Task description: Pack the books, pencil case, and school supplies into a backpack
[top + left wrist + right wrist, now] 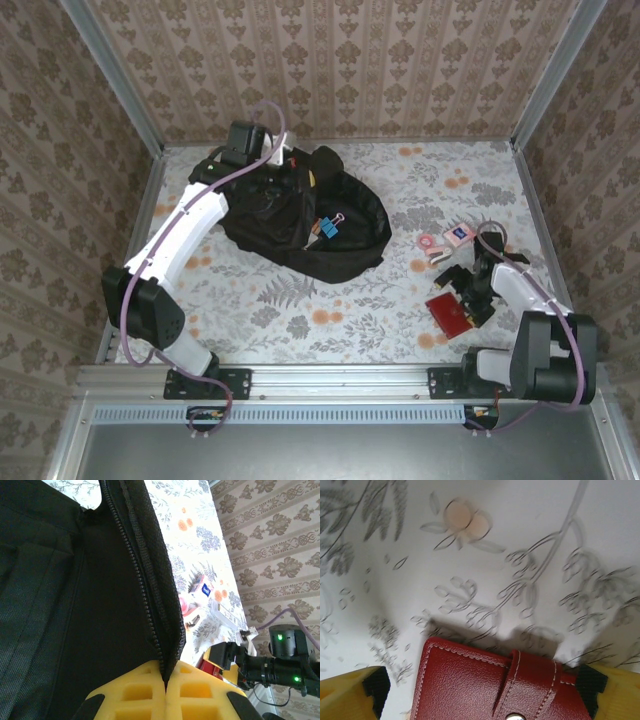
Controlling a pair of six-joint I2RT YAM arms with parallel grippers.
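Note:
The black backpack (345, 235) lies open at the table's middle left, with blue and pink binder clips (327, 227) inside its mouth. My left gripper (262, 160) is at its far edge, yellow fingers (135, 692) shut on the zip rim of the backpack (75, 605). My right gripper (472, 290) hangs open over a red leather-look case with a snap strap (450, 312). In the right wrist view the case (470, 685) lies between the spread fingertips (355, 692), which straddle it without pinching. The books are out of view.
Small supplies lie beyond the right gripper: pink pieces (432, 243) and a pink-and-white pack with a blue label. Patterned walls enclose the table on three sides. The flowered tabletop (330, 320) stretches between the backpack and the arm bases.

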